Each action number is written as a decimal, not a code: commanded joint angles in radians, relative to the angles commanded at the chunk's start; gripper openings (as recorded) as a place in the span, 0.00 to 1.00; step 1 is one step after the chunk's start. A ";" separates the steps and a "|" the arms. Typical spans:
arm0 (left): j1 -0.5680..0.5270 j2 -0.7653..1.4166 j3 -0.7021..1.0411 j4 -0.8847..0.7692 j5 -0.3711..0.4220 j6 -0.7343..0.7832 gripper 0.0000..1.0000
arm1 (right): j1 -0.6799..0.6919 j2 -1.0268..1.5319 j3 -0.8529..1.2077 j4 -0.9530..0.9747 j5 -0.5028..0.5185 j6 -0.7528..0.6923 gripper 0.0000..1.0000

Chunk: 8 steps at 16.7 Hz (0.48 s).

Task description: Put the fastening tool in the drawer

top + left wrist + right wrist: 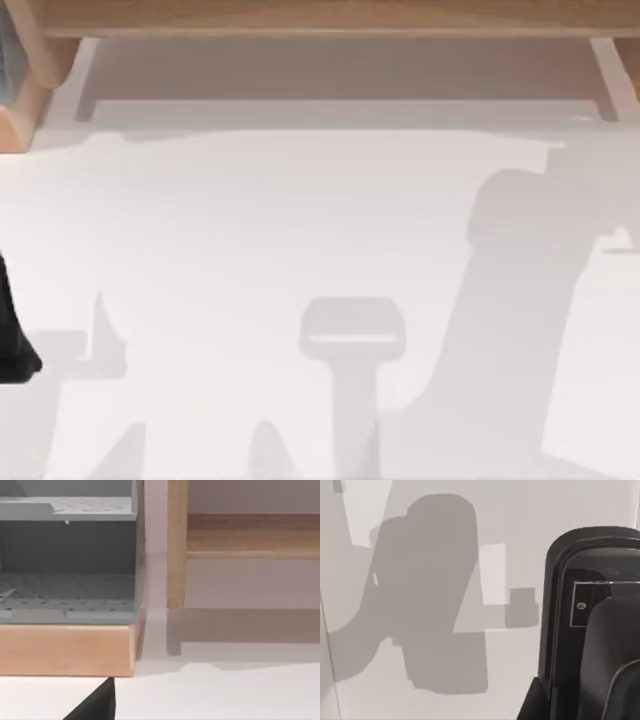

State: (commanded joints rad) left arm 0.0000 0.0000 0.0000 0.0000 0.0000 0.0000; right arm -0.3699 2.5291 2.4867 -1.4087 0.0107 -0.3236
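Top view: white drawer (340,70) open under wooden shelf (330,15).

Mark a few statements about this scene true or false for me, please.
1. The table is white. True.
2. A red ball lies mid-table. False: grey shadows fall there.
3. A wooden frame runs along the top view's upper edge. True.
4. The shelf is bright blue. False: it is grey, on a wooden base.
5. The left arm is at the table's left edge. True.
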 joint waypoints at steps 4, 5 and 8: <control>0.000 0.000 0.000 0.000 0.000 0.000 1.00 | -0.006 0.079 -0.048 0.012 -0.002 -0.035 0.00; 0.000 0.000 0.000 0.000 0.000 0.000 1.00 | -0.006 0.079 -0.048 0.012 -0.002 -0.035 0.00; 0.000 0.000 0.000 0.000 0.000 0.000 1.00 | -0.006 0.079 -0.048 0.012 -0.002 -0.035 0.00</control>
State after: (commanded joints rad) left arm 0.0000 0.0000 0.0000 0.0000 0.0000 0.0000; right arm -0.3760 2.6085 2.4386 -1.3964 0.0087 -0.3591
